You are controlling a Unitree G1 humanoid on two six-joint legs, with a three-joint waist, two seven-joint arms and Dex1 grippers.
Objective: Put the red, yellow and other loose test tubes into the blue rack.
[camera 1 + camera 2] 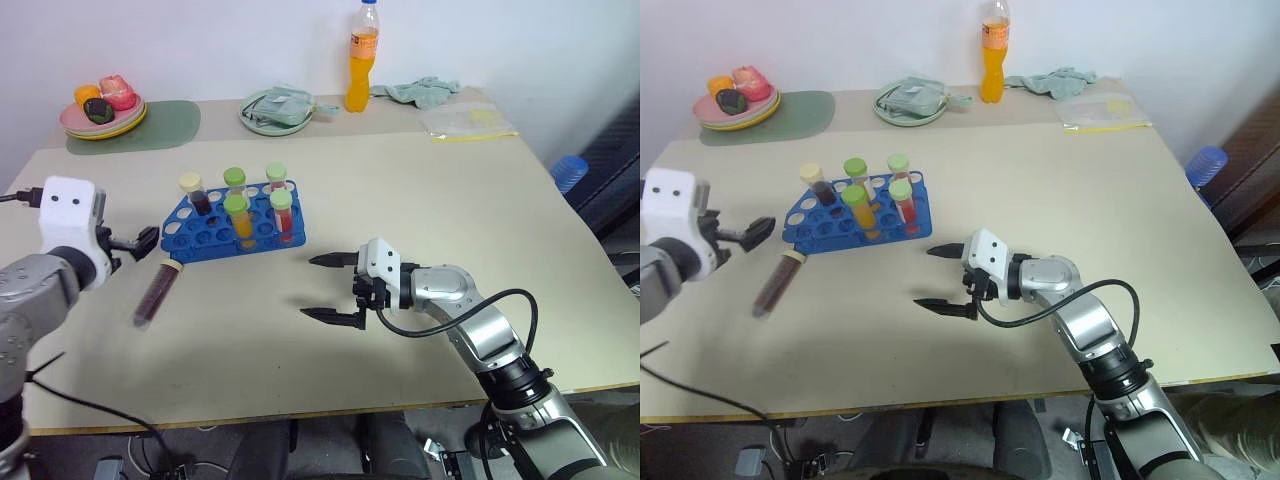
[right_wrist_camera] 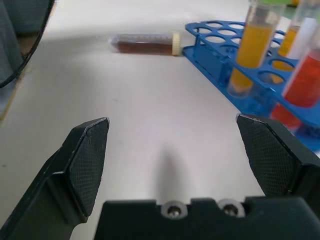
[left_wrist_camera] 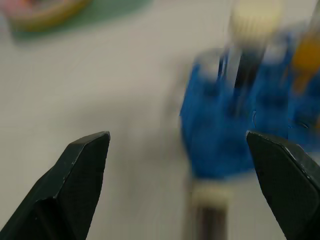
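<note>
Left gripper point(image 1: 145, 238): seen at the table's left side with its two black fingers point(image 3: 85, 170) spread wide; nothing is held between them and nothing is touched.
Right gripper point(image 1: 328, 288): held low over the table point(image 1: 420, 200) near its front edge, pointed past the rack; its fingers point(image 2: 87, 160) are parted as wide as they are seen to go, with only bare tabletop between them, and no tube is gripped or touched.
Loose tube point(image 1: 157, 293): a dark brown tube with a cream cap is seen just below and ahead of the left gripper's tips, tilted, cap end toward the rack; in the head views it is blurred, so whether it rests flat on the table cannot quite be told, though in the right wrist view it appears to lie on its side just beside the rack's near corner.
Blue rack point(image 1: 200, 235): placed just past the left gripper's tips and only a short gap from the right gripper's tips, off to one side.
Tubes in rack: five are stood upright: one cream-capped dark tube point(image 1: 194, 193) at the end nearer the left gripper, two orange tubes with green caps point(image 1: 238, 215), and two red tubes with green caps point(image 1: 283, 213) at the end nearer the right gripper.
</note>
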